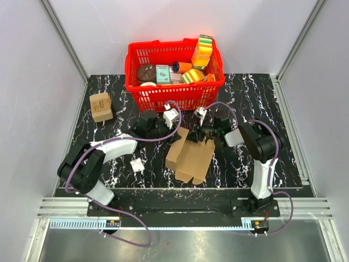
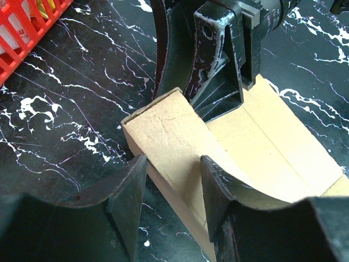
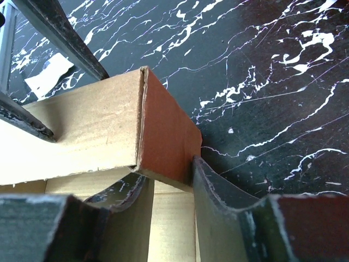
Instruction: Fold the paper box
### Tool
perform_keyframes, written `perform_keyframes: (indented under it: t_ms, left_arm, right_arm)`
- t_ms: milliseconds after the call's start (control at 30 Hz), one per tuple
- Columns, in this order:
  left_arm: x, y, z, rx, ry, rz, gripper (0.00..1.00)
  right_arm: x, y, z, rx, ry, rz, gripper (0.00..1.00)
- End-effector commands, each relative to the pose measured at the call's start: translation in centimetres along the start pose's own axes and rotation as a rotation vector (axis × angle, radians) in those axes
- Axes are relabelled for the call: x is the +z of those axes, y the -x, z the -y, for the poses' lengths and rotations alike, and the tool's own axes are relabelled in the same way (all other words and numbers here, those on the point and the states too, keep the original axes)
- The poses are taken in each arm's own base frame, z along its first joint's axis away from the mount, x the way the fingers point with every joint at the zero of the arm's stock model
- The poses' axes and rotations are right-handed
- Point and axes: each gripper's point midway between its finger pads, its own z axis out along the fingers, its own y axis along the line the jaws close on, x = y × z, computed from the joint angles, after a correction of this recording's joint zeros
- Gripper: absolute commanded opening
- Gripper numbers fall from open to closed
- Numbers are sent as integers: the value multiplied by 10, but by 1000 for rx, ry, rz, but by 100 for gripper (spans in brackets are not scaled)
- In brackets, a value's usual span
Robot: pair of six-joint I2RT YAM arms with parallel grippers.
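The paper box (image 1: pixel 191 155) is plain brown cardboard, lying partly flat in the middle of the black marbled table. Its left side wall is folded up. My left gripper (image 1: pixel 173 127) reaches that wall from the left. In the left wrist view, the left gripper (image 2: pixel 173 174) straddles the raised wall (image 2: pixel 169 136), with both fingers against the cardboard. My right gripper (image 1: pixel 199 132) comes in from the right. The right wrist view shows the right gripper (image 3: pixel 168 174) closing on the wall's end panel (image 3: pixel 166 136). Each wrist view shows the other gripper's fingers beyond the wall.
A red basket (image 1: pixel 174 87) full of colourful packages stands just behind the grippers, and its corner shows in the left wrist view (image 2: pixel 27 33). A small tan printed box (image 1: pixel 101 106) sits at the far left. A white scrap (image 1: pixel 136 165) lies left of the cardboard.
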Motion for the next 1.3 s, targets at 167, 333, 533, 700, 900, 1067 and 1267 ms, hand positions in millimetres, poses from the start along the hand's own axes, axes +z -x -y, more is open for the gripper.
perform_keyframes:
  t_ms: [167,333,533,700,900,1067,1267]
  left_arm:
    - [2,4,0,15,-18,-1,49]
    - [2,5,0,13,-16,1,49]
    - [1,6,0,16,-14,2,49]
    - [-1,9,-4,15,13,25,49]
    - [-8,15,-13,5,80,66,51]
    - [-16,23,-22,2,147,121,52]
    - [-26,25,-32,-11,223,160,55]
  right_arm:
    - [2,10,-17,-27,50,44,31]
    - [1,12,-19,-19,46,52,25]
    - [-4,16,-20,-21,16,44,22]
    - [-12,21,-24,-18,-19,6,21]
    - [-22,18,-28,15,-76,-112,22]
    - [-37,15,-32,59,-150,-219,22]
    - [-55,22,-42,97,-211,-300,23]
